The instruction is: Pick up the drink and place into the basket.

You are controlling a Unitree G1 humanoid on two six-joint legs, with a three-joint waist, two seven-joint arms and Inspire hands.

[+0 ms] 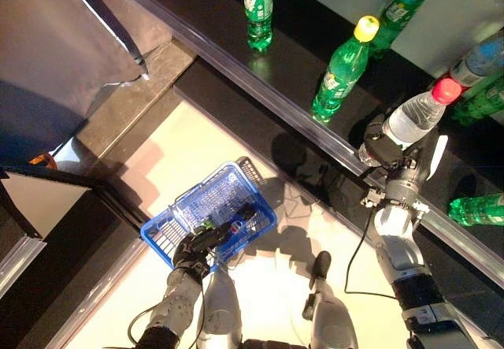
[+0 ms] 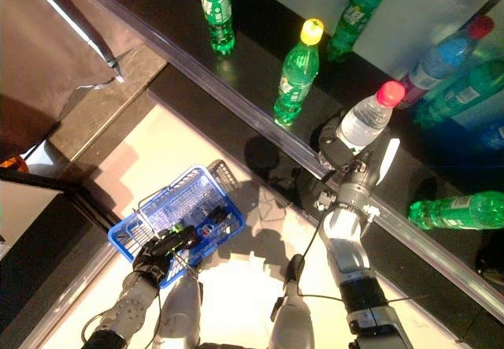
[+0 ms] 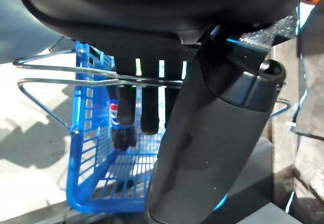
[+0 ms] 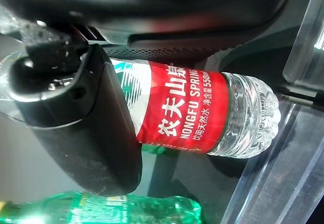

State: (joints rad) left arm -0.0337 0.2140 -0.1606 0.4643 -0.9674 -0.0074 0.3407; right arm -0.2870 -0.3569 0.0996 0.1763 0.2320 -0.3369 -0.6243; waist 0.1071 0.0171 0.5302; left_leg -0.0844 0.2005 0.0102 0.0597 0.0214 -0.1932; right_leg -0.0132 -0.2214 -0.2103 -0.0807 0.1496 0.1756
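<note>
My right hand (image 1: 391,154) is shut on a clear water bottle (image 1: 416,117) with a red cap and a red label (image 4: 187,110). It holds the bottle upright near the front edge of the black counter (image 1: 213,26). The thumb (image 4: 86,133) lies across the bottle's upper part. The blue plastic basket (image 1: 157,239) hangs low at the left over the pale floor. My left hand (image 1: 197,246) is curled round its wire handles (image 3: 76,75). A dark cola bottle (image 3: 120,125) lies inside the basket.
Several green soda bottles stand on the counter (image 1: 257,6) (image 1: 342,65) (image 1: 405,2), and one green bottle (image 1: 476,207) stands to the right. A blue-labelled bottle (image 1: 480,57) stands behind the water bottle. A dark cabinet (image 1: 47,50) is at the left.
</note>
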